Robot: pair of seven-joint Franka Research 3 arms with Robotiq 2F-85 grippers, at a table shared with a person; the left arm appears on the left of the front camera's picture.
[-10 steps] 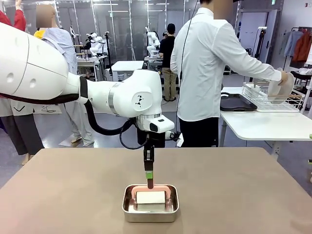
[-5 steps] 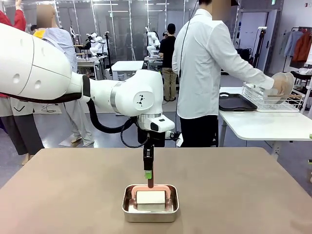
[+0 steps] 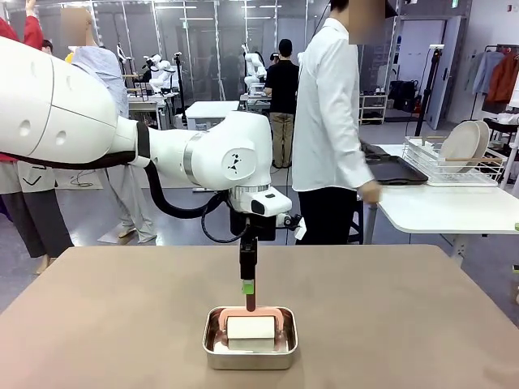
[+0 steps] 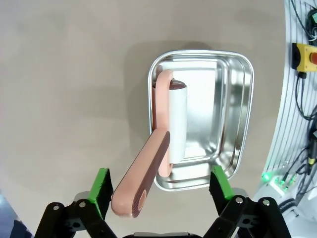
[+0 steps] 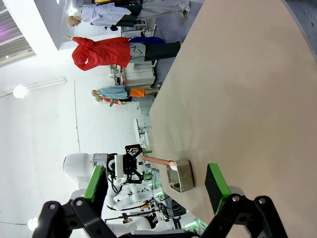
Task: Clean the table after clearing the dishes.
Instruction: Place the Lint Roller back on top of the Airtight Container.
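Standing upright in steel pan (image 3: 250, 348), roller handle (image 4: 141, 181) between wide left tool (image 4: 161, 191) pads

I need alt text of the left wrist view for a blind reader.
The left gripper, jaws open, hangs over a steel pan on the taupe table. A lint roller with a pink handle lies in the pan, its handle sticking up between the green pads, not gripped.

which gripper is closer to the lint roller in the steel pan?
Left. The left gripper hangs directly above the steel pan, jaws open astride the lint roller handle, not gripping it. The right gripper is open and far off across the table.
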